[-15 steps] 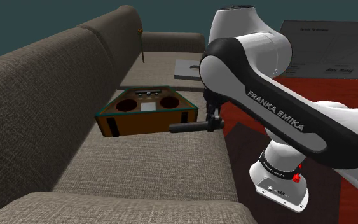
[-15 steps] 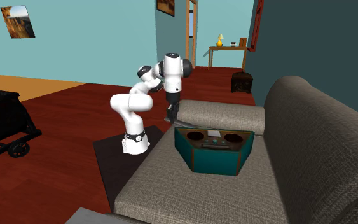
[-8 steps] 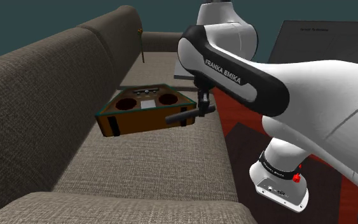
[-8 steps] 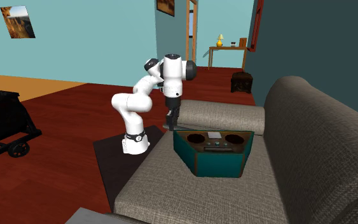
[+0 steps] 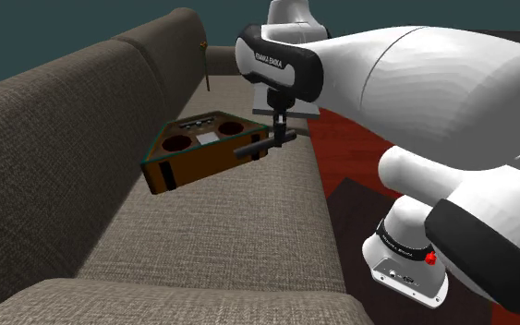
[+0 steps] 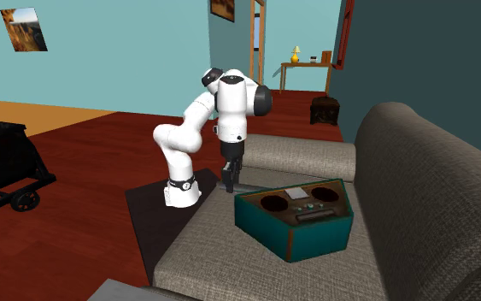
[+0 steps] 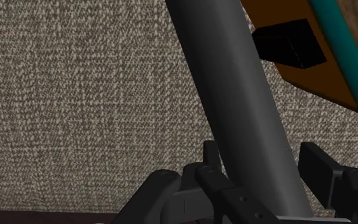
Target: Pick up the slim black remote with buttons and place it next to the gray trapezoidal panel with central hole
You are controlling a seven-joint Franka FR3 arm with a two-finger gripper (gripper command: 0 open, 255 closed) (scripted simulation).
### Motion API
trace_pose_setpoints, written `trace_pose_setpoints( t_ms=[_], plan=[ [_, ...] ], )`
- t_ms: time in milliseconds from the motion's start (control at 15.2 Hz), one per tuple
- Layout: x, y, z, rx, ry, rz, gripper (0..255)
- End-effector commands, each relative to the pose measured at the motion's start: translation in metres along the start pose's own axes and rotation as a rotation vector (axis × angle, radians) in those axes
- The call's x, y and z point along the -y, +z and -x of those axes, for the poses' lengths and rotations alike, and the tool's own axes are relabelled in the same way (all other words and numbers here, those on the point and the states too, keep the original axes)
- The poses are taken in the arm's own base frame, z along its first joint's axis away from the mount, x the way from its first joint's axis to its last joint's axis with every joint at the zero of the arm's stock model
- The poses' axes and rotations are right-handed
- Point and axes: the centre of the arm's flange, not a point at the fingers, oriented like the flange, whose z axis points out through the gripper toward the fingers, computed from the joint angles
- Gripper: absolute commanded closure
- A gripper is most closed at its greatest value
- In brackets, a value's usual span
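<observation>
Gripping: the black gripper (image 5: 283, 138) was pinched on the slim dark remote (image 5: 260, 146), with one of the fingers (image 7: 210, 154) pressed to each long side.
Remote: held off the cushion, lying roughly level. In the wrist view it (image 7: 234, 108) ran straight out from between the fingers as a smooth dark grey bar.
Remote's place: above the seat of the sofa (image 5: 202, 231), near its front edge. Its free end reached the nearest corner of the trapezoidal box (image 5: 202, 157), but whether the two touched could not be judged.
Box: one long brown side, the other sides teal, two round holes in its top. It sat on the seat cushion, close to the backrest.
Second exterior view: the gripper (image 6: 229, 181) pointed down just beside the box (image 6: 302, 218), at the corner nearest the arm.
Wrist view: the box's brown wall (image 7: 298, 70) lay to one side of the remote, over woven sofa fabric (image 7: 75, 95).
Arm: white, bent over the sofa from its base (image 6: 178, 192), which stood on a dark mat (image 6: 149, 214) on a red floor (image 6: 76, 171).
</observation>
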Motion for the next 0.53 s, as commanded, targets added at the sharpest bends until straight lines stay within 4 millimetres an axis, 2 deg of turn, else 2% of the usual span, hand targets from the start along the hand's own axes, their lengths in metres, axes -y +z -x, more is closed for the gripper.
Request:
trace_pose_setpoints(
  t_ms=[0,462],
  plan=[
    [0.03,-0.001,0.009,0.007,0.001,-0.006,255],
    [0.117,0.001,0.039,0.007,0.001,-0.006,255]
  ],
)
